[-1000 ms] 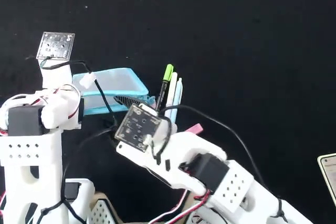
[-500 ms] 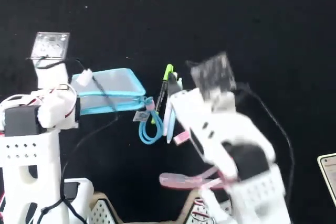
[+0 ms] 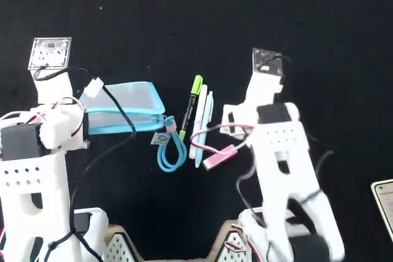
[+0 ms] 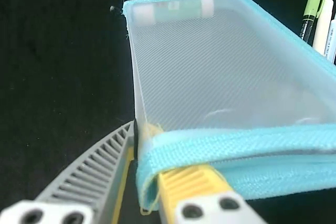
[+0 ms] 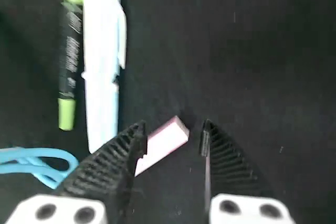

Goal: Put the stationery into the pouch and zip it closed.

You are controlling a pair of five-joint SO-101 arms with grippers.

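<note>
**Left claw [image 4: 144,150] on the pouch [image 4: 220,72], right claw [image 5: 173,129] part open over the eraser [image 5: 163,140]**

Your left claw is pinching one end corner of the pouch; the blue zip band sits between its grey finger [image 4: 92,182] and its yellow finger [image 4: 184,184]. From that corner the pouch stretches away across the black table [image 3: 319,41], see-through mesh side up; you cannot tell from here whether the zip is open.

Your right claw is part open and holds nothing; it hangs over the pink eraser, and one end of the eraser shows in the gap between the two black fingertips; whether either tip touches it, you cannot tell.

The eraser lies on the table just beside the lower ends of the pens. The pens lie side by side and touching: the green marker [image 3: 192,97] nearest the pouch, the white pen [image 3: 199,121] in the middle, the pale blue pen [image 3: 207,118] on the far side.

A blue cord loop [image 3: 171,153] hangs off the zip end of the pouch and lies between the pouch and the pens, close to the marker's tip.

The pens and the eraser lie outside the pouch; a white thing with a green band lies inside it.
</note>
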